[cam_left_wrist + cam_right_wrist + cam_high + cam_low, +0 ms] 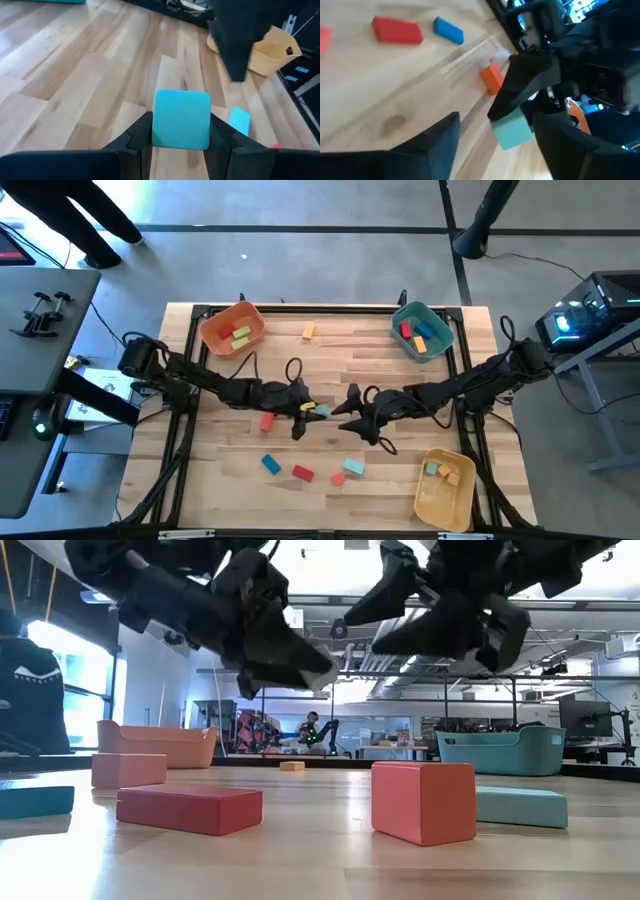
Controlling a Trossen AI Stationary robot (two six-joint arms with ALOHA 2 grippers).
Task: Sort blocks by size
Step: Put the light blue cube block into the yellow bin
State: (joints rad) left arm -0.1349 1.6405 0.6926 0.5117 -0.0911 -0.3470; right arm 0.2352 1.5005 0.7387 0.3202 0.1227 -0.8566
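Note:
My left gripper [308, 409] is above the middle of the table, shut on a teal block [181, 120], which also shows in the high view [321, 410]. My right gripper [347, 408] is open and empty, just to the right of that block and facing it. In the right wrist view the block [512, 131] shows ahead of my open fingers [496, 121]. Loose blocks lie flat on the table: an orange-red one [266, 422], a blue one [271, 464], a red one [302, 473], a teal one [352, 467] and an orange one [308, 331]. My left gripper pinches the teal block by two opposite side faces [156, 126] between its two fingers. The fingers come from the table's left, slanting down. The block is lifted clear of the table, its broad face toward the wrist camera.
An orange bin [232, 328] stands at the far left, a teal bin [422, 330] at the far right and a yellow bin [446, 487] at the near right, each with blocks inside. A small coral block [337, 478] lies near the teal one. A person stands beyond the far-left corner [90, 220].

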